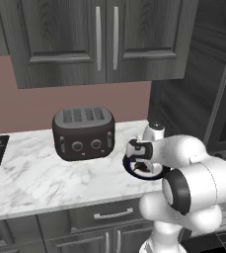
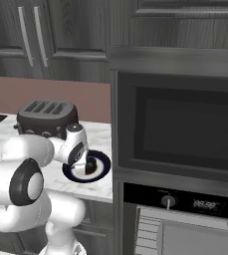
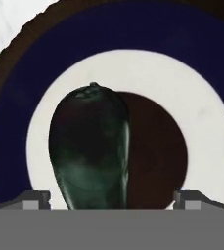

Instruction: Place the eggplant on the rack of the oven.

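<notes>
The eggplant (image 3: pixel 90 149) lies on a round plate (image 3: pixel 201 122) — in the hand view it fills the lower left of centre, glossy and dark, its stem end pointing toward the top of the frame, its body partly covering the plate's dark brown centre. Around that centre runs a white ring, then a navy band. The gripper (image 3: pixel 111 197) hangs right above it with its jaws spread wide: one fingertip sits at the lower left, the other at the lower right, and the eggplant lies between them, nearer the left one; whether that one touches it I cannot tell.

In the right base view the plate (image 2: pixel 101 167) sits on the marble counter (image 2: pixel 98 137) at mid left, just beside the oven (image 2: pixel 185 129), which takes up the right of the frame. A light-grey rack (image 2: pixel 148 231) shows at the lower right. The four-slot toaster (image 1: pixel 84 133) stands centre left in the left base view, near the plate (image 1: pixel 134 169), under dark wall cabinets (image 1: pixel 104 39).
</notes>
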Available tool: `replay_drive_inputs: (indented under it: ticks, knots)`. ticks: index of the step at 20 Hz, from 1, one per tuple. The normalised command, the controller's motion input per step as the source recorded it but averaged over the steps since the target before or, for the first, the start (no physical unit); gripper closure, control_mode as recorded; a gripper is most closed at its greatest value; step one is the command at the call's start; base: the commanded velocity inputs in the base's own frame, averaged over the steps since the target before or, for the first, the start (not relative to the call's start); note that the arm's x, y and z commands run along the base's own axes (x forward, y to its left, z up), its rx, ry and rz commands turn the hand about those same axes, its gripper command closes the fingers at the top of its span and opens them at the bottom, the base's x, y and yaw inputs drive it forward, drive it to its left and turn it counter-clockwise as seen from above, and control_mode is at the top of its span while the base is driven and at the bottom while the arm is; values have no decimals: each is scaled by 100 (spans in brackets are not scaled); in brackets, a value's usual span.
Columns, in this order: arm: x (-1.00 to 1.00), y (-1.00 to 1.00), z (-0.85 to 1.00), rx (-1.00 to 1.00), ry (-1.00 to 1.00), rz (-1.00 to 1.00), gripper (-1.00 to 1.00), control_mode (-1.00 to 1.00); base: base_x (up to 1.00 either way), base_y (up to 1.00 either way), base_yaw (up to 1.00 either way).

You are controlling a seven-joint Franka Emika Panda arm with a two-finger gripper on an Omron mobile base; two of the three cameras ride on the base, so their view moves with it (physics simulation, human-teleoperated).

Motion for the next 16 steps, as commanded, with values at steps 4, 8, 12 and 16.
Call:
replay_drive_inputs:
  ticks: [4,8,12,16]
  knots:
    - [11,-3,-24,0,6,0,-100,-100,0,0,0]
    - [14,0,-15,0,0,0,-100,-100,0,0,0]
    - [11,0,-19,0,0,0,-100,-100,0,0,0]
    - [0,0,-20,0,0,0,100,-100,0,0,0]
